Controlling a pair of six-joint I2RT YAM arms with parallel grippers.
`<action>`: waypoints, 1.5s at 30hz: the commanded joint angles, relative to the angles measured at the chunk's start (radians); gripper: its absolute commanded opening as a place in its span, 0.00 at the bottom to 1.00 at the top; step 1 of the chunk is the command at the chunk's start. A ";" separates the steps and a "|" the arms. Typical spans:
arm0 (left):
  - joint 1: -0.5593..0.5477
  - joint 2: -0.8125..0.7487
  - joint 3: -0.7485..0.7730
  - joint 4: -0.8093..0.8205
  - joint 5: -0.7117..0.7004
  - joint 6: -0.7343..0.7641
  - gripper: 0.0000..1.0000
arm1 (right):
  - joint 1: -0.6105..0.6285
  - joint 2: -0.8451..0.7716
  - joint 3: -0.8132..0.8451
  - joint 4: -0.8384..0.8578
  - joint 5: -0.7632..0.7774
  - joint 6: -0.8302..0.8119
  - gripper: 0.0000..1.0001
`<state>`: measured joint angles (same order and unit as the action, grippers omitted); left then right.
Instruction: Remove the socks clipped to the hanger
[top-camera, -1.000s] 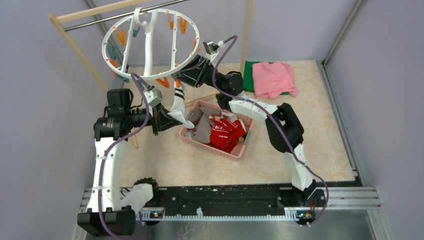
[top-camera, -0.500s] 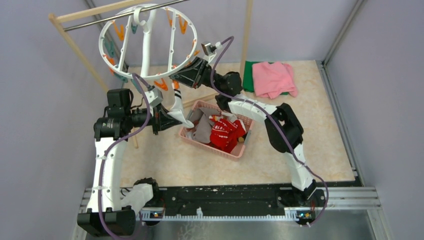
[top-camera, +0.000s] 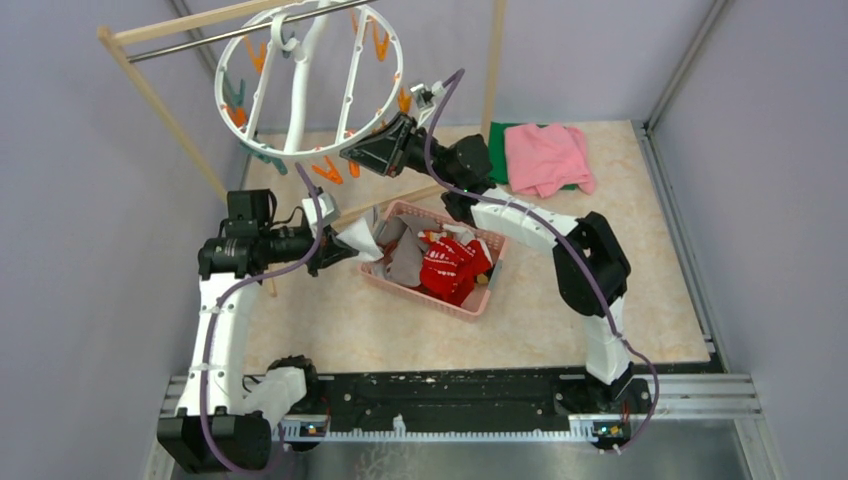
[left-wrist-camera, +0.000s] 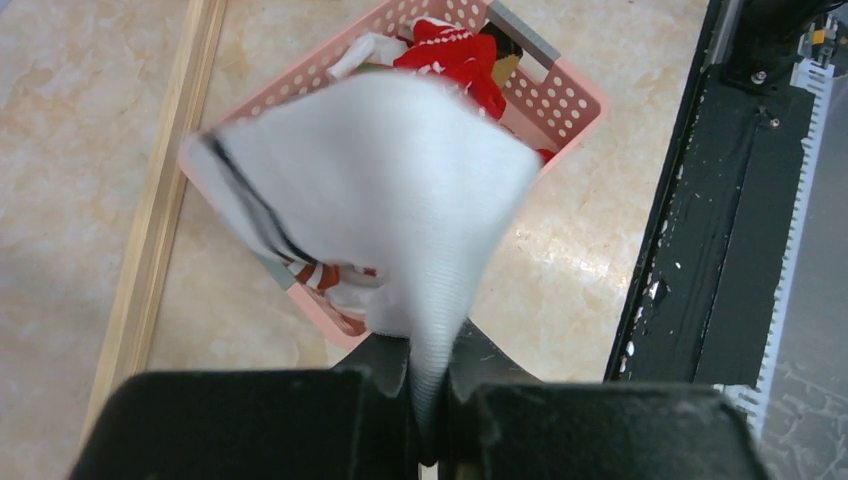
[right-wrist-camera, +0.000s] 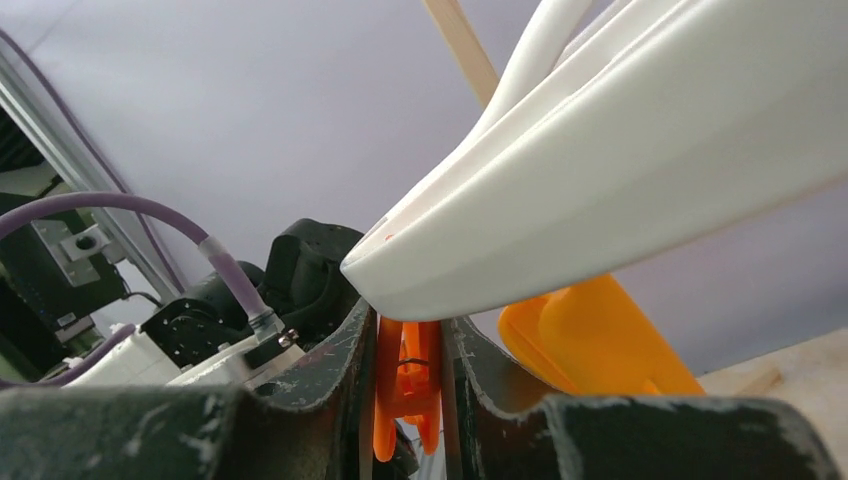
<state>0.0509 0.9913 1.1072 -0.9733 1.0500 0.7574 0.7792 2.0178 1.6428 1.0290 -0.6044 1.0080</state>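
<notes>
Left hand (left-wrist-camera: 428, 372) clamped tight on white black-striped fabric sock (left-wrist-camera: 380, 190), ahead of it, over near rim of pink perforated plastic basket (left-wrist-camera: 565, 90). Right hand (right-wrist-camera: 408, 345) nearly closed, squeezing orange plastic clip (right-wrist-camera: 405, 390) just under white plastic oval ring hanger (right-wrist-camera: 600, 190) edge.

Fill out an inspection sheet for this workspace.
Surface: beige table; pink basket holds red and grey socks.
Job's things: hanger hooked on wooden rack, no sock visible on it.
Clutter: pink cloth on green cloth.
Grippers: left gripper shut on white sock; right gripper pinching orange clip.
Cables: purple cables loop along both arms.
Surroundings: lilac walls.
</notes>
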 joint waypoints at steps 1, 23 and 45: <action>0.000 0.005 -0.009 0.014 0.011 0.057 0.00 | 0.011 -0.046 0.023 -0.064 -0.002 -0.049 0.09; -0.007 0.011 0.007 0.033 0.063 0.072 0.00 | 0.071 -0.390 -0.486 -0.304 0.001 -0.402 0.99; -0.014 0.015 0.011 -0.048 0.049 0.126 0.99 | 0.070 -0.545 -0.627 -0.493 0.149 -0.472 0.00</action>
<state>0.0406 1.0042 1.0992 -1.0195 1.0798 0.8398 0.8829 1.6398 1.0695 0.7086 -0.5621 0.6468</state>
